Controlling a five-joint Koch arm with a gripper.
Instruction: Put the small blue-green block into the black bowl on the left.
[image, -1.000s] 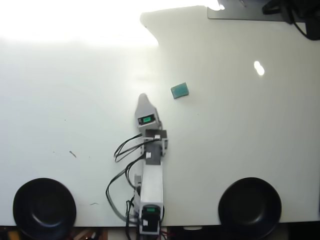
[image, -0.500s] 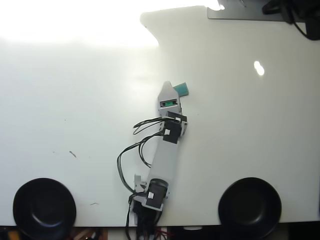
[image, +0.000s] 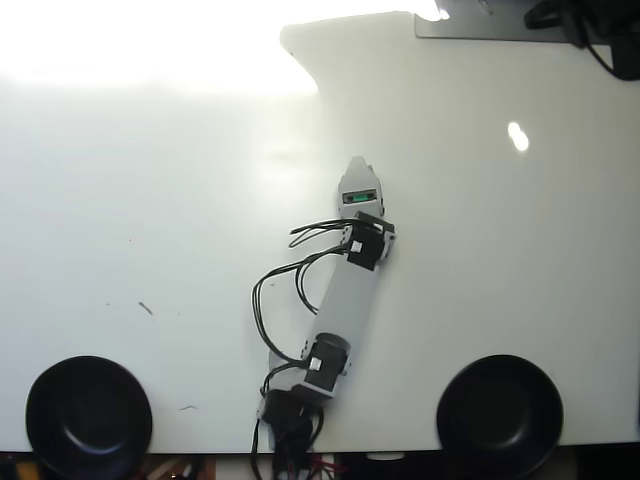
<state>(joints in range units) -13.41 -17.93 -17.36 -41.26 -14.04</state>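
Your white table (image: 150, 200) is wide and mostly bare, washed out by glare along the top. Your grey arm (image: 340, 310) stretches up the middle from the near edge, cables looping off its left side. Two black bowls sit at the bottom corners: the black bowl (image: 88, 415) on the left of the overhead view and the other bowl (image: 500, 408) on the right, both empty. Your gripper (image: 357, 166) points up-table, and I can't tell whether it's parted or closed. The small blue-green block isn't visible; it's likely hidden beneath the gripper. Nothing's delivered yet: by my read, grasp, carry and drop all remain.
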